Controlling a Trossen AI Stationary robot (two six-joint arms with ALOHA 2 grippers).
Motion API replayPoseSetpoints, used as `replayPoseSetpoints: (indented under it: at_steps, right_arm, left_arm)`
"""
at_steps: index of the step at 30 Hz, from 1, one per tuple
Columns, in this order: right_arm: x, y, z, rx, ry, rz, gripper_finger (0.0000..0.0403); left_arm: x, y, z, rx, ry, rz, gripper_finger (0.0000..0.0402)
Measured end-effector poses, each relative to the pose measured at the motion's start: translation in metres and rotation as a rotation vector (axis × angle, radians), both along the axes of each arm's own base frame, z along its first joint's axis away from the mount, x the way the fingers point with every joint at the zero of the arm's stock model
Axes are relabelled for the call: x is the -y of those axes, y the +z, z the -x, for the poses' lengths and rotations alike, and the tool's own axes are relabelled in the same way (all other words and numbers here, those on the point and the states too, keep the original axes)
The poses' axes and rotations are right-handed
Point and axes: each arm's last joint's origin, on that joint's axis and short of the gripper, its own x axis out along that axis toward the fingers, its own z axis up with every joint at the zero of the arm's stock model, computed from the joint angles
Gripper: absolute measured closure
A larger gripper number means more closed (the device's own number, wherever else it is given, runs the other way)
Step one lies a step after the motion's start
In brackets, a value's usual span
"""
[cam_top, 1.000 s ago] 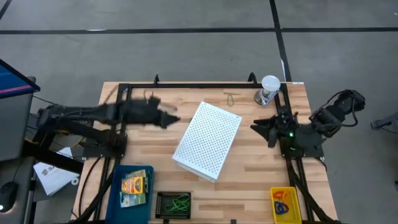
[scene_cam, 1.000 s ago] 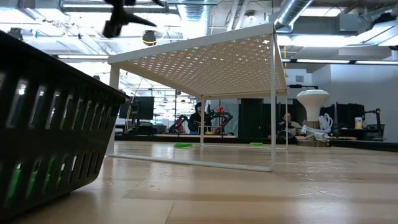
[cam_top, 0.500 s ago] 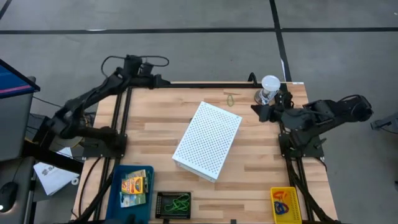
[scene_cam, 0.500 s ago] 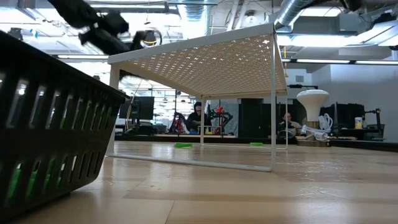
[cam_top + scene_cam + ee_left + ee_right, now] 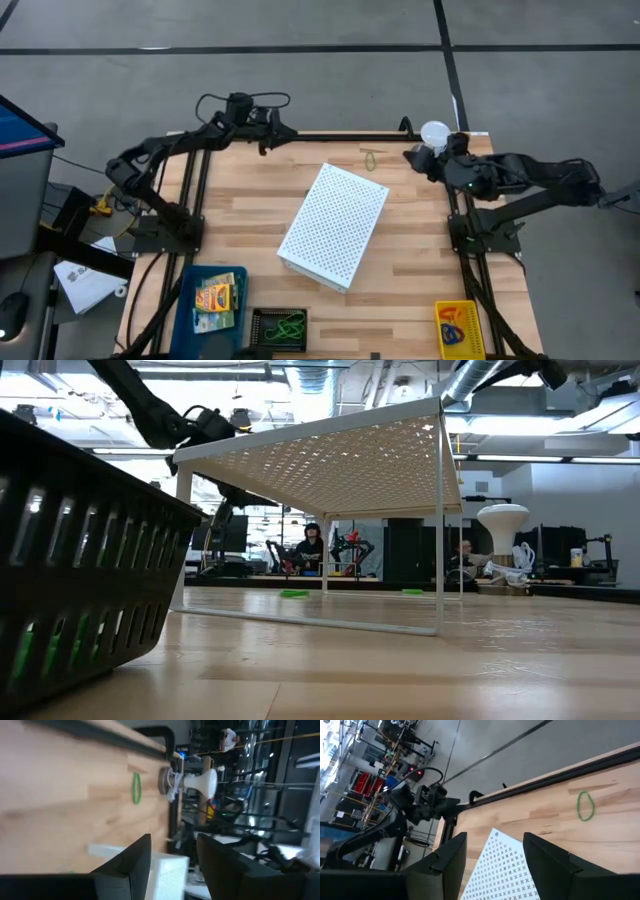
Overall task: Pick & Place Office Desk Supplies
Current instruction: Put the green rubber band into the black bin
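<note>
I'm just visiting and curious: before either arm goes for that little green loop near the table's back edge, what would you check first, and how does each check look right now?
1. Green rubber-band loop lies flat on bare wood: ok.
2. Nothing covers it; the white perforated box sits apart: ok.
3. Right gripper empty, jaws open: ok.
4. Left gripper empty: ok; jaws gapped in its wrist view.
5. White lamp with a cord stands right by the right gripper, a knock risk: not ok.
6. Black basket has room: cannot tell.

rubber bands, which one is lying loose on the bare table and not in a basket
The olive green rubber band near the table's far edge, beside the white lamp with a cord. One more lies by the white perforated box, partly under it; the other green bands sit tangled in the black basket at the near edge.
</note>
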Motion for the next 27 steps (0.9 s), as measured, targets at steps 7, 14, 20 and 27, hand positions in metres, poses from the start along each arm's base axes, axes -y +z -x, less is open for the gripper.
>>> replayPoseSetpoints:
  at_steps: [7,14,20,27]
  right_arm:
    - [0.004,-0.004,-0.007,0.004,-0.038,-0.039,0.0211]
    - [0.007,-0.011,-0.017,0.018,-0.065,-0.125,0.0211]
    - [0.012,-0.019,-0.029,-0.002,-0.084,-0.19,0.0211]
    - [0.016,-0.022,-0.033,-0.009,-0.1,-0.216,0.0211]
  left_arm:
    - [0.012,-0.004,-0.012,-0.033,0.042,0.111,0.0219]
    - [0.032,-0.022,-0.017,-0.213,0.156,0.341,0.0204]
    - [0.049,-0.027,-0.025,-0.29,0.161,0.414,0.0203]
    - [0.062,-0.052,-0.043,-0.361,0.196,0.554,0.0204]
